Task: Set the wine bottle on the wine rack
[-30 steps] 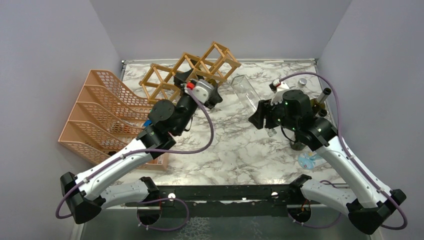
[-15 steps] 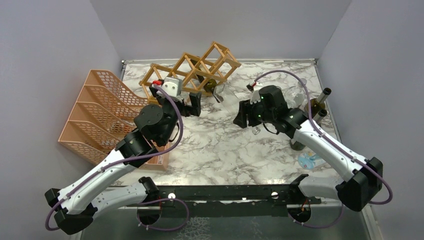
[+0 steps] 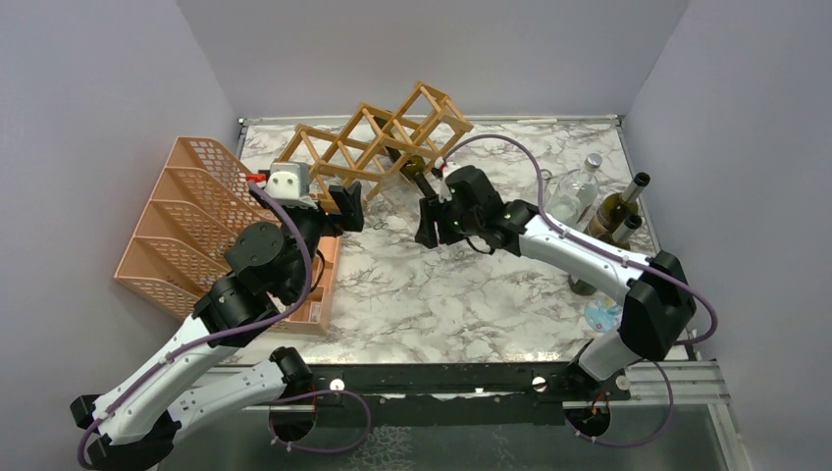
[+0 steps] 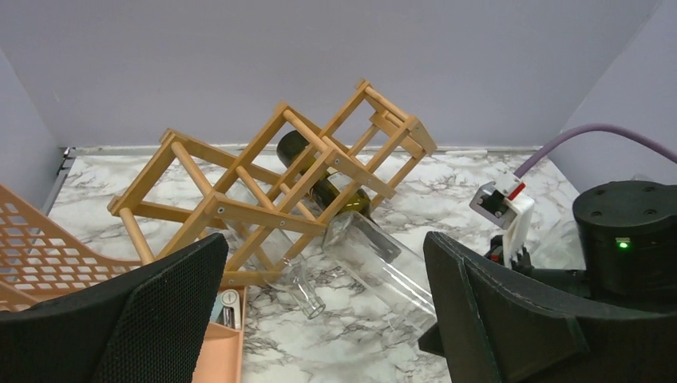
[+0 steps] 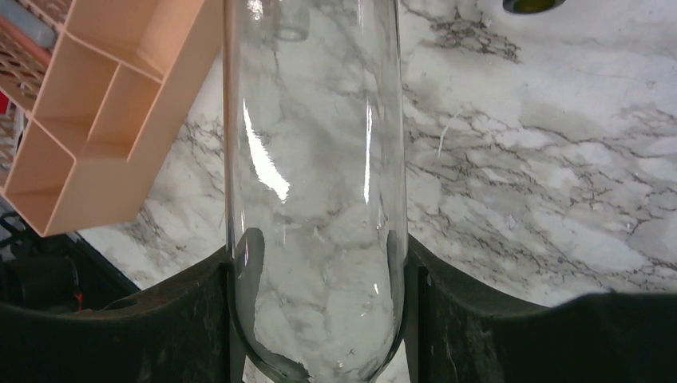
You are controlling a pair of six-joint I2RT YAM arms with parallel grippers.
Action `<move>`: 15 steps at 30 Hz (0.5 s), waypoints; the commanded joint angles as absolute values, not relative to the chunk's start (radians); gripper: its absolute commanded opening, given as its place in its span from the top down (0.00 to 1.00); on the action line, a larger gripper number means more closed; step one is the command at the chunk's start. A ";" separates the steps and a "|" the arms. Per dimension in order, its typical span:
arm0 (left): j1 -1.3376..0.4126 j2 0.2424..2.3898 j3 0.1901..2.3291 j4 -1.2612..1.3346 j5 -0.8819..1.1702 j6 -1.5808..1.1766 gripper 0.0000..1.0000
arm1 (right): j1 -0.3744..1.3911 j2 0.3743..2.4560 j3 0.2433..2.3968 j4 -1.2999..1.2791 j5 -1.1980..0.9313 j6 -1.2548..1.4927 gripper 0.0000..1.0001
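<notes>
Spanning scene: marble table [image 3: 471, 294]. Pink mesh organizer [image 3: 196, 226] along left edge. Wooden wine rack [image 4: 219, 209] at back, tilted, right end raised. Left arm [image 3: 265, 255] beside organizer, jaws spread wide, empty, facing rack. Right arm [image 3: 579, 250] stretched toward rack, jaws clamped on clear wine bottle [image 5: 311, 159] near one end. Bottle slanted above table, other end at rack's lower front, just beside dark bottle [image 4: 327, 187] lying in cell. Whether inside cell: cannot tell. More bottles [image 3: 610, 209] upright near right edge.
</notes>
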State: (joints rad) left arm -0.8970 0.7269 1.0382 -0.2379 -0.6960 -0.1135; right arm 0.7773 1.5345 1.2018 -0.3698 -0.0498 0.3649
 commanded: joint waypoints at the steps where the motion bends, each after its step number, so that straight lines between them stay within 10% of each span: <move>1: -0.899 0.720 1.033 -0.225 -0.727 -0.123 0.01 | 0.787 1.582 1.307 -0.239 0.054 0.409 0.99; 15: -0.899 0.714 1.031 -0.251 -0.694 -0.143 0.01 | 0.788 1.737 1.443 -0.227 0.118 0.442 0.99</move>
State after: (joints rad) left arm -0.8970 0.7216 1.0348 -0.2352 -0.7036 -0.1280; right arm 0.7841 1.7145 1.3758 -0.3286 0.0807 0.4156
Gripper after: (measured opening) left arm 0.987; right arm 0.604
